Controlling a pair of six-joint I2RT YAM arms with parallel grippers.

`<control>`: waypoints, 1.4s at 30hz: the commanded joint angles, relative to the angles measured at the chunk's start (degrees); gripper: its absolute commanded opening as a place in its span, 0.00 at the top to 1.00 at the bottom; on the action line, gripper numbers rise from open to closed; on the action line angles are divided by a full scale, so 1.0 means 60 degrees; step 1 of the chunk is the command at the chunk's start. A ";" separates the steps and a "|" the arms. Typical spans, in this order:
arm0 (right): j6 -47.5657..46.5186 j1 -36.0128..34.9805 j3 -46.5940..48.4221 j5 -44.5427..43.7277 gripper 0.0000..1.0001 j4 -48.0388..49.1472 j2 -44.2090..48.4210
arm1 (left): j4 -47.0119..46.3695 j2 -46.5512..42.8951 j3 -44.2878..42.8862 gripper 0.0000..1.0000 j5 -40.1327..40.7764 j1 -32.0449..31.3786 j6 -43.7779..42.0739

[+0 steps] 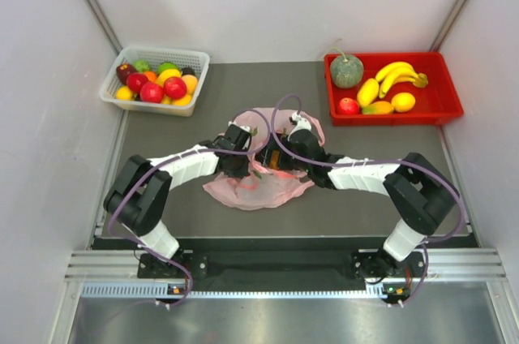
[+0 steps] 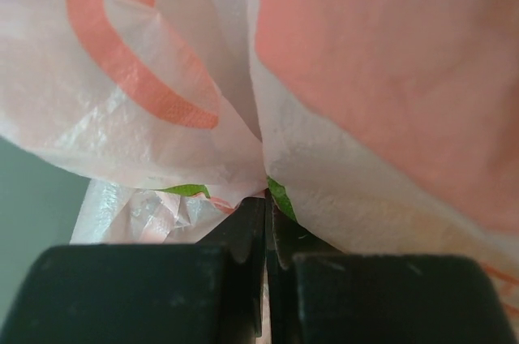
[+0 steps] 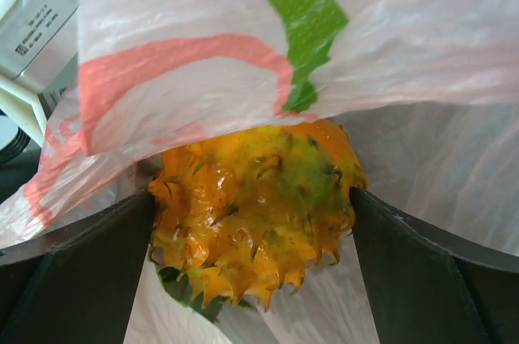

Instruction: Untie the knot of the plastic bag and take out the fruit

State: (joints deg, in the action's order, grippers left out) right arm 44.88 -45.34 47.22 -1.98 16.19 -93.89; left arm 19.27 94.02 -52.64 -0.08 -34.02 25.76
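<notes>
Worktop (image 1: 162, 129), centre toward near edge: bag (image 1: 243, 191), crumpled. Left tool (image 2: 266, 208) pressed together, pinching bag film. Right tool (image 3: 253, 238) spread wide under the lifted film, fingers just beside fruit (image 3: 259, 182) on both sides. Fruit dead ahead between those fingers, long axis seemingly along the reach, bag's green leaf print at the end nearest the wrist. Right arm nearer.

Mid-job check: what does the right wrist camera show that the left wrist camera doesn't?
Right wrist only: a spiky orange-yellow fruit with the bag's green print at its base, lying under the plastic bag film, between the wide-open fingers of the right gripper. Left wrist only: the left gripper shut, pinching a fold of the bag at its fingertips. Both: the thin pink bag up close, with red and green print. Neither view shows the knot clearly.
</notes>
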 commanded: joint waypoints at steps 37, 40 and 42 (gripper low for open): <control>-0.2046 0.1637 -0.1820 -0.0373 1.00 -0.2652 0.5070 | -0.0121 -0.0757 0.0175 1.00 0.0452 -0.0102 -0.0177; -0.2105 0.2165 -0.2083 -0.0374 1.00 -0.3136 0.5948 | 0.0055 -0.0889 0.0204 1.00 0.0598 0.0059 -0.0221; -0.2061 0.2516 -0.2274 -0.0475 1.00 -0.3326 0.6564 | 0.0099 -0.1020 0.0234 1.00 0.0686 0.0132 -0.0279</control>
State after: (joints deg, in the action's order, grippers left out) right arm 33.58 -32.84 34.48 -3.92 -0.75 -59.13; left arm 18.57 90.65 -51.53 1.15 -34.26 25.34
